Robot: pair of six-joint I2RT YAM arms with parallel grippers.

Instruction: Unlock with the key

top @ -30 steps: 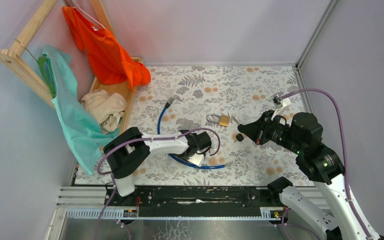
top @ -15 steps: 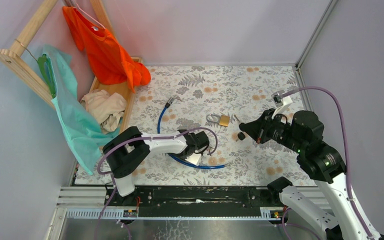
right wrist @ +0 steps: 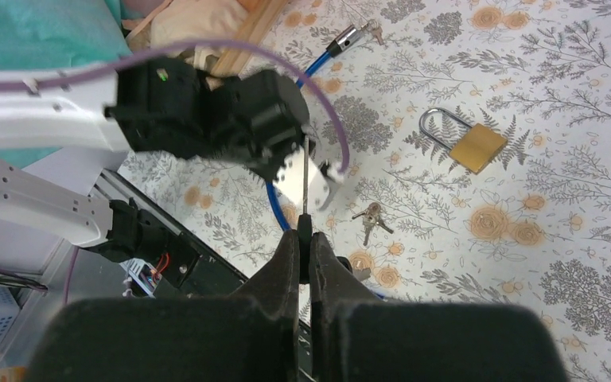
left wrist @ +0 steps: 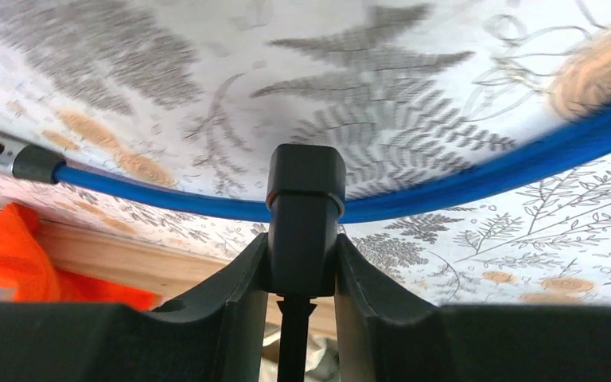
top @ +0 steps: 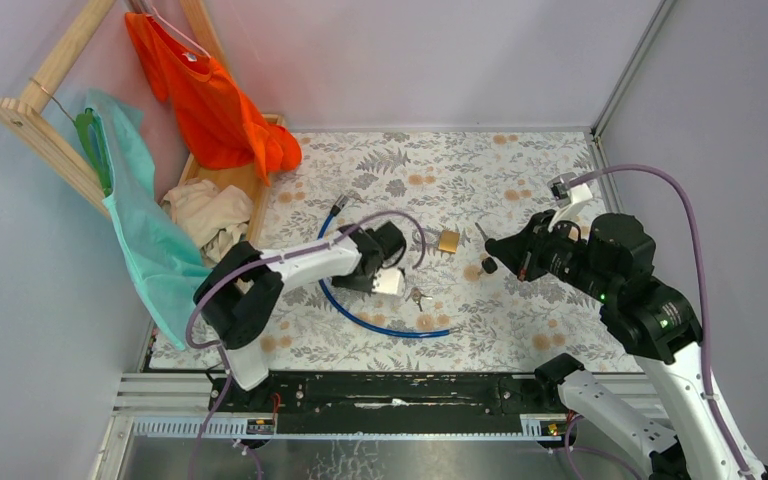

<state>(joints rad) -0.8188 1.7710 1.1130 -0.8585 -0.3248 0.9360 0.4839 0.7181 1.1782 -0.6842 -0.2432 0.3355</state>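
Grey-walled cell with a table (top: 520, 170) under a leaf-and-flower print cloth. At far left is a wooden rack (top: 50, 90) with an orange garment (top: 210, 100) and a teal cloth (top: 145, 240) hanging on it, and a cream cloth (top: 205, 215) is bunched below.

We see the right claw (right wrist: 304, 239) clenched on the key (right wrist: 304, 179). The black head is pinched between the fingers and the silver blade sticks out past the tips. From above, the key sits over the middle of the table, just right of the brass padlock (top: 448, 240) and clear of it. The padlock lies flat with its shackle pointing left.

The left claw (left wrist: 302, 247) is left of the padlock, over the blue cable (top: 360, 320). Its fingers press on both sides of a black block (left wrist: 305, 183); we cannot tell what that block is. In the left wrist view the cable curves across just past the block's tip.

Small silver keys (top: 418, 296) lie on the cloth near-right of the left claw, between the padlock and the cable's near loop.
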